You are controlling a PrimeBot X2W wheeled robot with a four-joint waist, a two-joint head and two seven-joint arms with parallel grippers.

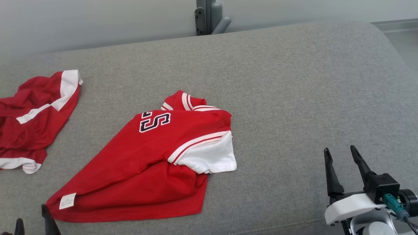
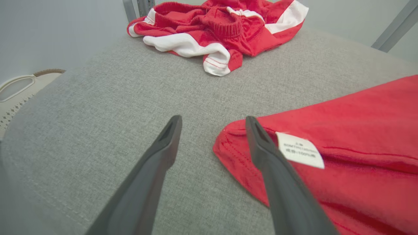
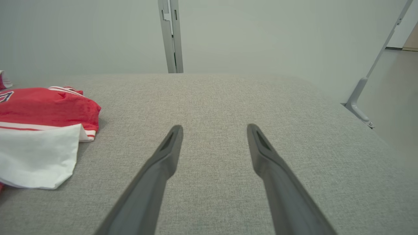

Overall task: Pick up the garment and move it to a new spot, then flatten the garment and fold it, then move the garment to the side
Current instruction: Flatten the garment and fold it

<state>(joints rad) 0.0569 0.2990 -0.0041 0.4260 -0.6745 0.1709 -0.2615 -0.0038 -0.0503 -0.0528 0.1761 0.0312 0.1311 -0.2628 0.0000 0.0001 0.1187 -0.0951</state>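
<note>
The garment, a red shirt with white sleeves and a dark letter print, lies folded in a rough triangle in the middle of the grey cushion. Its white label sits at the near left corner. My left gripper stands open just off that corner. In the left wrist view the left gripper has its right finger over the garment's hem beside the label, holding nothing. My right gripper is open at the lower right, well clear of the shirt; the right gripper has bare cushion between its fingers.
A second red and white garment lies crumpled at the far left. A grey metal post rises behind the cushion. A white basket sits past the cushion's left edge. The cushion drops off at the right.
</note>
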